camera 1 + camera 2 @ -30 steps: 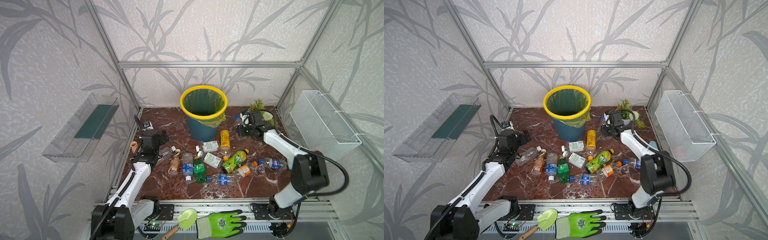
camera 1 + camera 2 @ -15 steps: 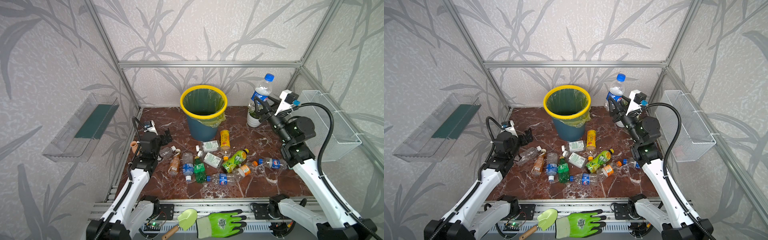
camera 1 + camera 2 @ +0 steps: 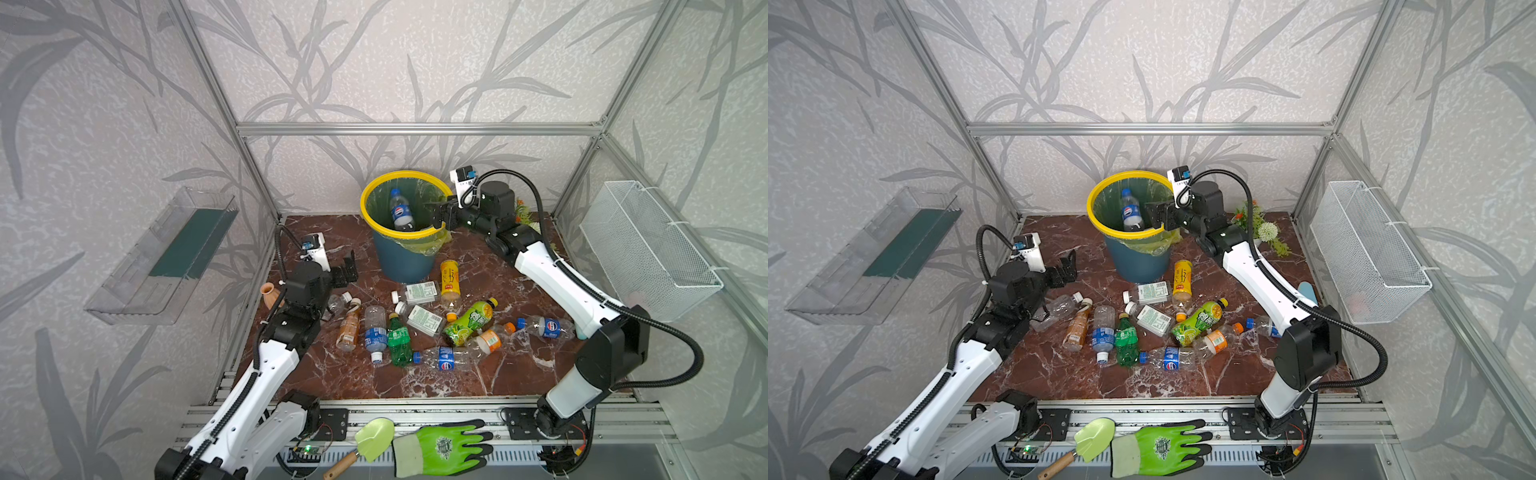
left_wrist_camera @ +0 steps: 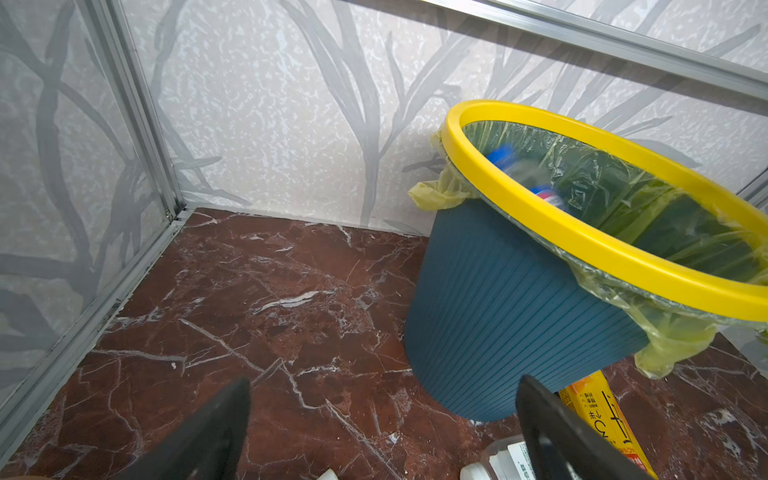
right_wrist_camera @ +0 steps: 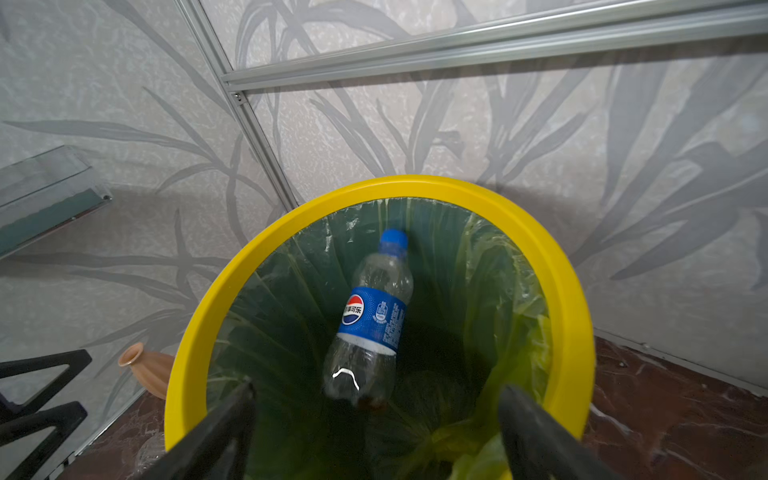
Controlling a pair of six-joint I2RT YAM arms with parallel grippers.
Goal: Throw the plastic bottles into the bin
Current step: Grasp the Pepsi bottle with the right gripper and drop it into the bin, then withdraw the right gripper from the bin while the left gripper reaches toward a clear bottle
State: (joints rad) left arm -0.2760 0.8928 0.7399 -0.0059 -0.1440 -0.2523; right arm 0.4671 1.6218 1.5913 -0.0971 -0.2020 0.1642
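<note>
Right fingers apart over the bin; blue-labelled bottle inside, beyond them; left fingers apart.

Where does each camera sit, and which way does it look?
Top views: high up in front, looking down on the bin, loose bottles, whole left arm and right arm.
Left wrist: low on the left arm, facing the bin's side; the open left gripper shows.
Right wrist: over the bin, looking in at the blue-capped bottle; the open right gripper shows.
Shared: all show the bin.
</note>
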